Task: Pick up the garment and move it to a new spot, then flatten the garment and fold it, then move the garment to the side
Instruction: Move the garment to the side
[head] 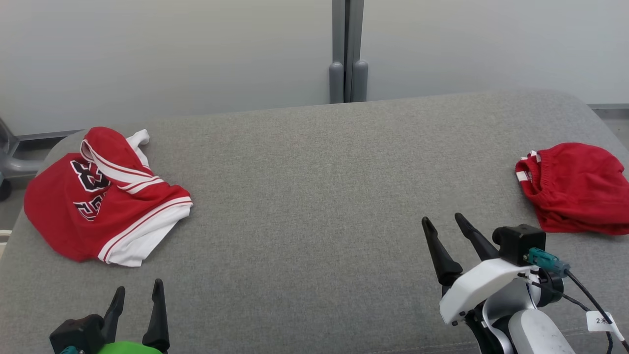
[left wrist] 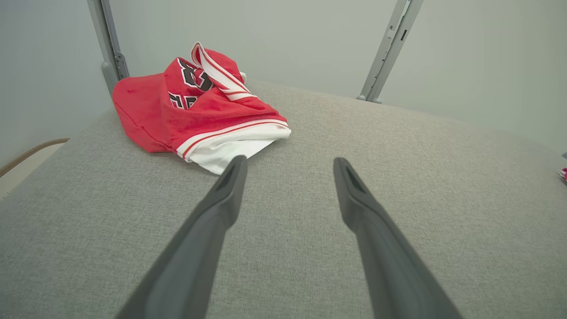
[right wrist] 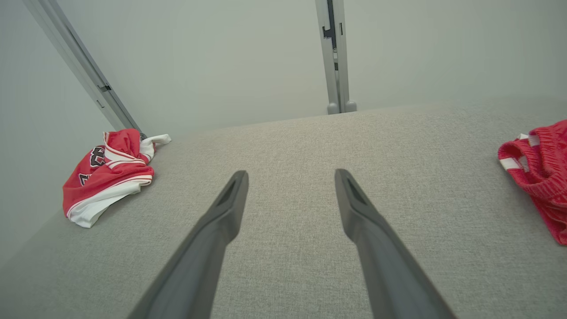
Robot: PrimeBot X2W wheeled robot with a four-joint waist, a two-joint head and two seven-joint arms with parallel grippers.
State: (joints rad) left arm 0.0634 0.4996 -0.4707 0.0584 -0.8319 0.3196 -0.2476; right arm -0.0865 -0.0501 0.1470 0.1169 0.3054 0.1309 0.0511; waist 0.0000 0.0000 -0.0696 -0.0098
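1. Crumpled red sleeveless jersey with white trim and black-and-white numerals (head: 98,206) lies in a heap at the far left of the grey fabric-covered bench (head: 314,196), near its rounded left corner.
2. Jersey's state: bunched and folded over itself. A white-and-red striped hem faces the bench's middle, a strap edge loops up at the top, and the numerals are partly hidden in the folds.
3. Rumpled red knit shorts with a white-striped edge (head: 580,182) sit at the far right edge, well apart from the jersey.
4. Left tool (head: 139,286): fingers spread, gripping nothing, low at the near left and pointing toward the jersey's white hem (left wrist: 234,148).
5. Right tool (head: 442,218): fingers parted, empty, above bare bench, near the shorts.
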